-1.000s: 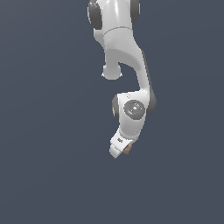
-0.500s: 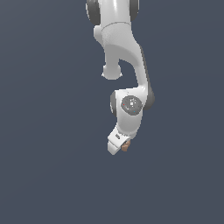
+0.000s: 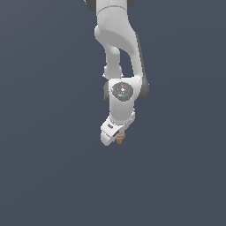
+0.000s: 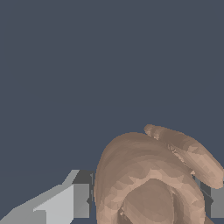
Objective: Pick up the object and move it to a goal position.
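The object is a tiny tan-brown lumpy curled thing, seen at the tip of my white gripper in the exterior view. In the wrist view the object fills the space between my two grey fingers, with its curled ring shape plain to see. The gripper is shut on it and holds it up against the plain dark grey background. The white arm comes down from the top of the exterior view. Most of the object is hidden behind the gripper there.
A plain dark grey surface fills both views. No other objects, edges or containers show.
The arm and gripper have moved a little upward with the object held in the gripper.
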Motion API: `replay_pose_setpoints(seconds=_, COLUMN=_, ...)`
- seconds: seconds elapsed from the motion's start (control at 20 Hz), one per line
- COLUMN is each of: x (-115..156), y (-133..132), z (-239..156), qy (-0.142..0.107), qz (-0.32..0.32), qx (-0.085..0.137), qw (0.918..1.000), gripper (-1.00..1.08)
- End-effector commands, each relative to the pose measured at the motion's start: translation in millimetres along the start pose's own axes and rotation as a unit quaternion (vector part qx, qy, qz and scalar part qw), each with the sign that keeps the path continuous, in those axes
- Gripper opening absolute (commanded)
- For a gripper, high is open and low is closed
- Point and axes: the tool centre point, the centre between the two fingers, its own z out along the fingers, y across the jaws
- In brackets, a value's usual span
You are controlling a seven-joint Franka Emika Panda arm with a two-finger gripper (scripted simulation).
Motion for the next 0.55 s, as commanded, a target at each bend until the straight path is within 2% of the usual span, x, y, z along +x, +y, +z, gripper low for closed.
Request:
replay_pose_setpoints(seconds=0.0, x=-12, y=-1, z=-8, qy=0.0, qz=0.0, qx=0.0, qw=1.0, gripper=-1.0)
replay_pose_setpoints(seconds=0.5, x=-34, y=-1, z=-24, qy=0.0, qz=0.0, qx=0.0, qw=1.0, gripper=-1.0)
